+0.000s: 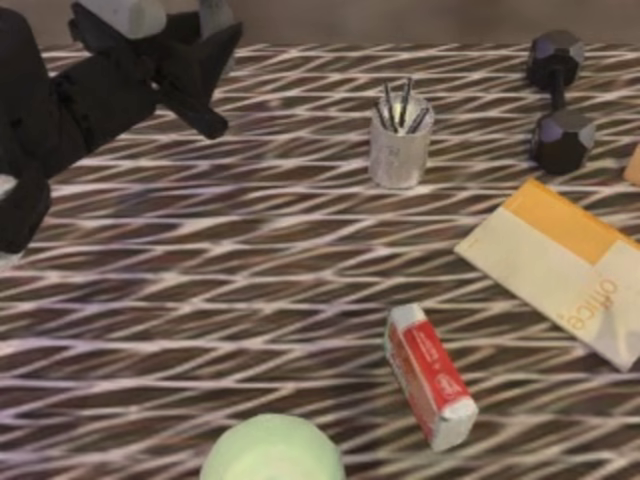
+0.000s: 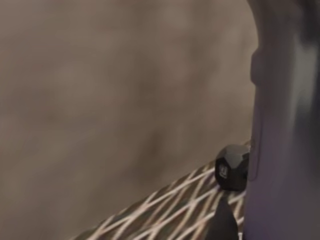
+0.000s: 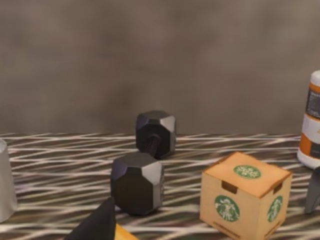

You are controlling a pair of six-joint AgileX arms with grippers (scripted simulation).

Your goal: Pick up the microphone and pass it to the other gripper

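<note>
My left gripper (image 1: 200,75) hangs high over the table's far left corner. In the left wrist view the microphone (image 2: 285,125) fills the side of the picture as a grey metallic handle with a dark end at its top. It stands right against a black fingertip (image 2: 225,225), and the gripper is shut on it. In the top view part of the microphone shows at the top edge. My right gripper (image 3: 205,220) is out of the top view. Its wrist view shows its fingers wide apart, open and holding nothing, low beside the black dumbbell (image 3: 137,182).
A silver cup of metal sticks (image 1: 400,135) stands at the back middle, the dumbbell (image 1: 558,100) at back right. A white-and-orange office box (image 1: 560,260), a red-and-white box (image 1: 430,375) and a pale green round thing (image 1: 272,450) lie nearer. A Starbucks carton (image 3: 245,195) and a bottle (image 3: 312,120) sit at the far right.
</note>
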